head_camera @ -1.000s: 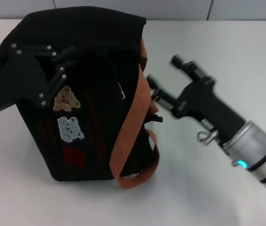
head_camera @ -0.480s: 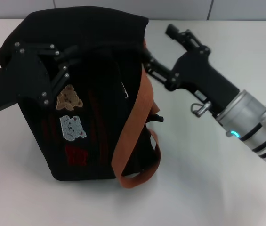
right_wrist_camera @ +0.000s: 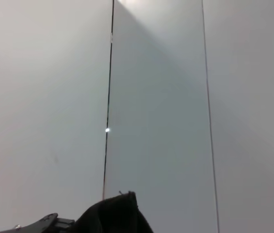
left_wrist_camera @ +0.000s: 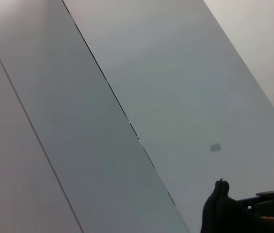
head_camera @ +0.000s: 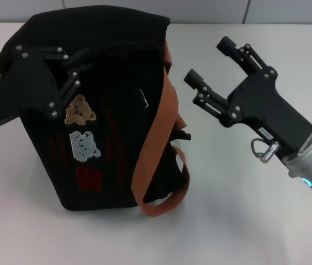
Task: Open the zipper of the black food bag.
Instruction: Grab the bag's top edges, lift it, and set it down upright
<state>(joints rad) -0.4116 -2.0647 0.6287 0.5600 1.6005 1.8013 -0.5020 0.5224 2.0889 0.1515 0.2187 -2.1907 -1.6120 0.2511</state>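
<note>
The black food bag (head_camera: 117, 149) stands on the white table, its bear patches and red mark facing me and a rust-brown strap (head_camera: 156, 143) hanging down its right side. The zipper runs along the top rim (head_camera: 120, 51), black on black, and I cannot make out its pull. A small silver tab (head_camera: 143, 98) shows on the front panel near the strap. My left gripper (head_camera: 78, 63) clamps the bag's upper left rim. My right gripper (head_camera: 208, 58) hovers open to the right of the bag, clear of it. A corner of black fabric (right_wrist_camera: 112, 213) shows in the right wrist view.
The white table (head_camera: 244, 221) stretches to the right and front of the bag. A grey panelled wall (left_wrist_camera: 127, 97) fills both wrist views. A black buckle (head_camera: 183, 136) sticks out of the bag's right side by the strap.
Half a second ago my right gripper reached in to the bag's top right rim. It has now drawn back to the right, open. The bag and left gripper barely moved.
</note>
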